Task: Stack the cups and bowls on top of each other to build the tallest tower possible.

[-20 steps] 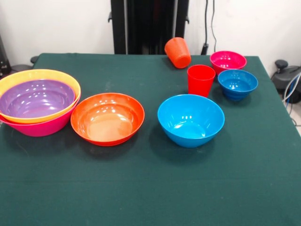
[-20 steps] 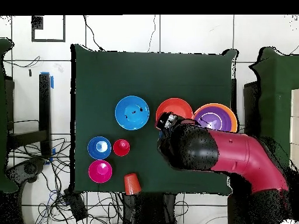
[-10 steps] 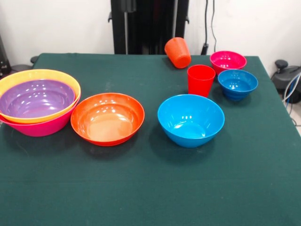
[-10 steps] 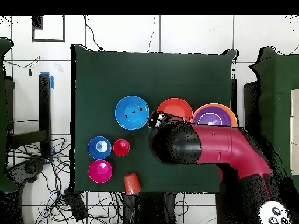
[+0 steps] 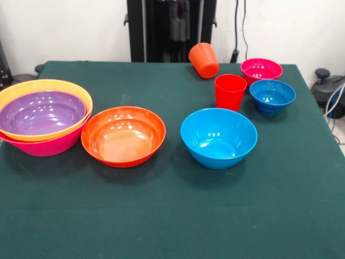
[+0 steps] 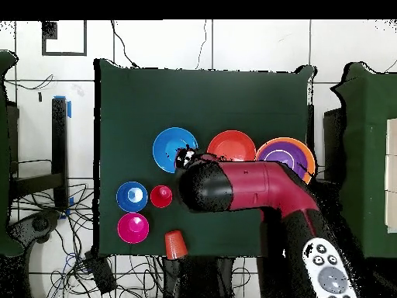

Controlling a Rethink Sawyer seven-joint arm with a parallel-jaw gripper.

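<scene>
The tower stands at the left: the purple bowl in the yellow-orange bowl in the big pink bowl. Beside it sit a shallow red-orange bowl and the medium blue bowl. The red cup stands upright. The orange cup lies tilted at the far edge. The small magenta bowl and small blue bowl sit at the right. My gripper hangs high at the top edge. In the overhead view the gripper is at the medium blue bowl's rim and holds nothing.
The green cloth table ends at a near edge and side edges. The black pedestal stands behind the far edge. In the overhead view the red arm covers the table's part near the base, next to the red-orange bowl.
In the overhead view the arm has swung left, from over the red-orange bowl to the medium blue bowl's rim. The gripper has come into the front view's top. Bowls and cups have not moved.
</scene>
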